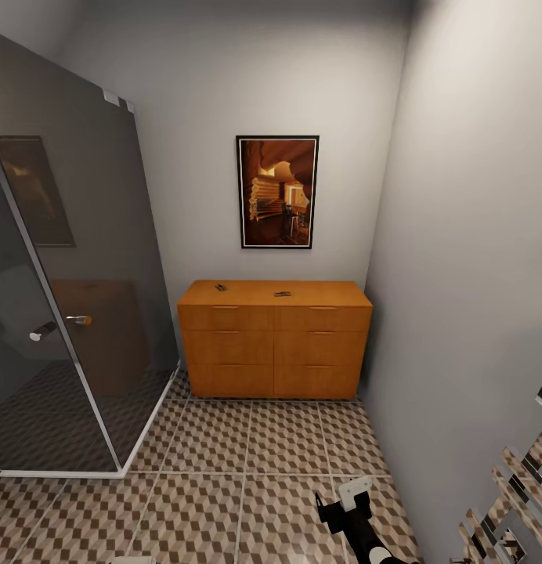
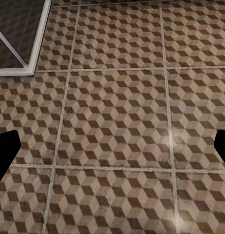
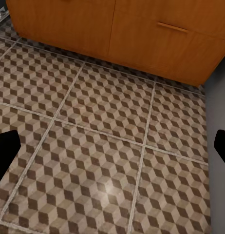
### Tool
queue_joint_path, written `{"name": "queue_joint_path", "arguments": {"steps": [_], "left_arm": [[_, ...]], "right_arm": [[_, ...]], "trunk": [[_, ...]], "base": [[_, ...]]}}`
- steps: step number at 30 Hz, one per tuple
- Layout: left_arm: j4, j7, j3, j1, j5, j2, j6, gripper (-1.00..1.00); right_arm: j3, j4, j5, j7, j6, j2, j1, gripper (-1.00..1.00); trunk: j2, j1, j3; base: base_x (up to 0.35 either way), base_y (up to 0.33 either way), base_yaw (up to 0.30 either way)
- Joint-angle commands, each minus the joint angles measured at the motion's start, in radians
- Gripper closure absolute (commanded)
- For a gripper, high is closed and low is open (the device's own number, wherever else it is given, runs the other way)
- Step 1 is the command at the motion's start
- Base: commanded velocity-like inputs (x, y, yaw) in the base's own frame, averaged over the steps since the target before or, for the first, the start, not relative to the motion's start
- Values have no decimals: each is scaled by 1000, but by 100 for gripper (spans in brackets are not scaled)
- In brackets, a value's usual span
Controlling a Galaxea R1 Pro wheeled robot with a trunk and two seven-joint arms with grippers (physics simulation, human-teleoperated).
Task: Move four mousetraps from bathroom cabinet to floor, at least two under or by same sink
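- Two small dark mousetraps (image 1: 221,287) and (image 1: 283,294) lie on top of the cabinet (image 1: 275,341) at twelve o'clock, none visibly on the bathroom floor (image 1: 247,454) yet.
- The right pincer (image 1: 345,505) hangs at five o'clock, spread and empty.
- The left pincer (image 2: 112,146) is likewise spread over bare tiles.
- Judged: fetching hasn't begun; the other traps aren't discernible.

The right arm (image 1: 363,529) reaches forward low, its gripper (image 1: 345,501) pointing ahead, and both wrist views show fingertips spread wide apart, holding nothing.
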Motion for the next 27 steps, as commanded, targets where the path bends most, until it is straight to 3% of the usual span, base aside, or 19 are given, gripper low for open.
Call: {"name": "queue_joint_path", "arguments": {"steps": [1, 27], "left_arm": [[4, -2, -8, -1, 8, 0, -5, -100], [4, -2, -8, -1, 8, 0, -5, -100]], "right_arm": [[3, 1, 10, -10, -1, 0, 0, -100], [3, 1, 10, -10, -1, 0, 0, -100]], "trunk": [[-1, 0, 0], [-1, 0, 0]], "base": [[0, 0, 0], [0, 0, 0]]}}
